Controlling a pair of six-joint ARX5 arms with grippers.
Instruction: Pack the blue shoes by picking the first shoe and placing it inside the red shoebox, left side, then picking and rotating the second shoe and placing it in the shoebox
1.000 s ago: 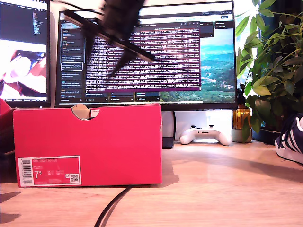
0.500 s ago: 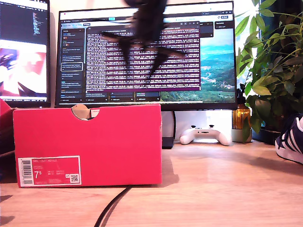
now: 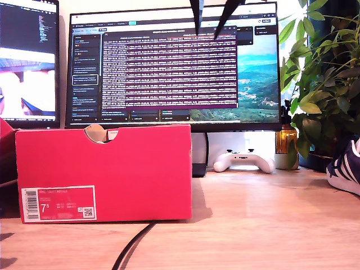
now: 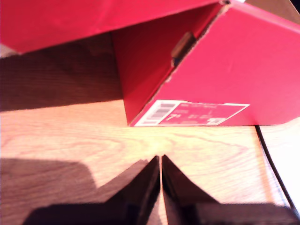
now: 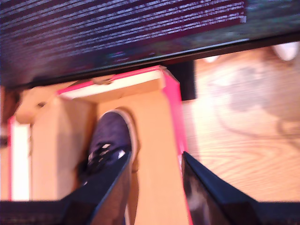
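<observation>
Red shoebox (image 5: 174, 108) holds 1 blue shoe (image 5: 108, 140) on its floor.

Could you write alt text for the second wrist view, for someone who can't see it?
One blue shoe lies inside the open red shoebox, seen from above between the open fingers of my second pincer. Beside the box is bare wooden desk, and a monitor full of text fills the far side.

Wooden desk (image 3: 253, 225) carries red shoebox (image 3: 104, 174), controller (image 3: 244, 161), cable (image 3: 132, 247).
</observation>
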